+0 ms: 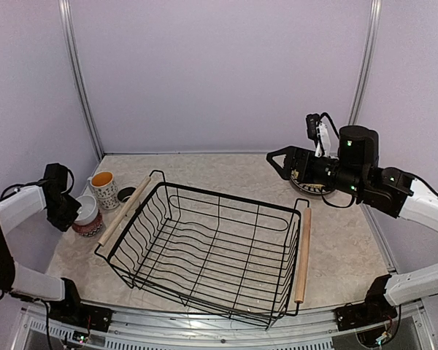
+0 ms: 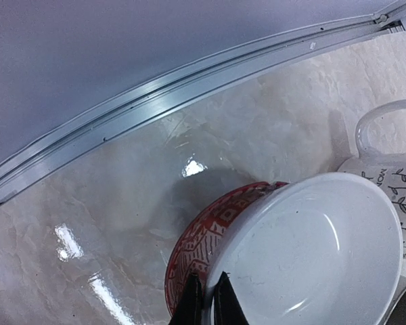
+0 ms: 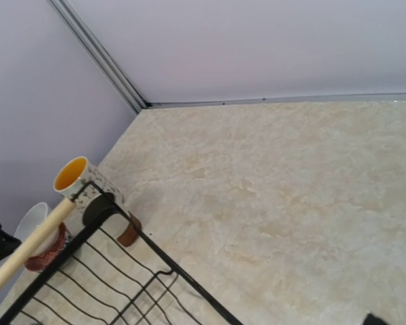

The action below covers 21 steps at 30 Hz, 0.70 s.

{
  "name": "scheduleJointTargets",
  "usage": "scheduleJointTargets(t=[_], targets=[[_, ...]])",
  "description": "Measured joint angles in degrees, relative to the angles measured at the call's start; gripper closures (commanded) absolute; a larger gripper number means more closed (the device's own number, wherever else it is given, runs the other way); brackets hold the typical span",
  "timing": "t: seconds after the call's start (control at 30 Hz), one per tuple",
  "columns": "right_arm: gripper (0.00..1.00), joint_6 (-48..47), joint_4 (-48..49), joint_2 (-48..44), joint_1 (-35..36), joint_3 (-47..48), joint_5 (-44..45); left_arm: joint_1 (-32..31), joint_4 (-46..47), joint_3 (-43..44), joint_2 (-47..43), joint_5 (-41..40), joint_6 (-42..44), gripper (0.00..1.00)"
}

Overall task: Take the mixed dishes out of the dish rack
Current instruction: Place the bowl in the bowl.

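Observation:
The black wire dish rack stands mid-table with nothing in it; its corner shows in the right wrist view. My left gripper is shut on the rim of the white bowl. The bowl rests tilted in a red-patterned bowl left of the rack. The tall patterned cup with orange inside stands just behind them. The white cup with the brown band is beside it. My right gripper hangs open and empty above the far right of the table.
A stack of flat dishes lies under my right arm at the far right, mostly hidden. The rack's wooden handles run along its short sides. The enclosure wall and its metal rail are close behind the left bowls.

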Motion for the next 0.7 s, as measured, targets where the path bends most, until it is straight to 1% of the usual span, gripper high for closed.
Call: scheduleJointTargets(t=[0.07, 0.23, 0.27, 0.37, 0.5, 0.63, 0.7], targets=[[0.0, -0.35, -0.52, 0.2, 0.0, 0.04, 0.44, -0.42, -0.5, -0.22, 0.28, 0.44, -0.55, 0.89], [0.0, -1.86, -2.82, 0.76, 0.0, 1.33, 2.45, -0.5, -1.92, 0.57, 0.85, 2.8, -0.92, 0.51], [0.0, -2.32, -3.74, 0.9, 0.0, 2.05, 3.19, -0.5, -2.4, 0.9, 0.87, 3.23, -0.85, 0.46], [0.0, -3.89, -7.3, 1.33, 0.0, 5.16, 7.32, -0.48, -3.1, 1.42, -0.07, 5.07, -0.39, 0.33], [0.0, -6.73, -12.83, 2.43, -0.09, 10.62, 15.13, -0.5, -4.9, 2.97, -4.79, 8.0, 0.96, 0.16], [0.0, -10.03, -18.71, 4.35, -0.35, 16.92, 23.87, -1.25, -5.6, 8.66, -12.41, 13.31, 4.7, 0.05], [0.0, -11.85, -20.9, 4.55, -0.37, 19.15, 27.56, -2.03, -5.31, 13.27, -16.13, 17.09, 8.68, 0.02]])
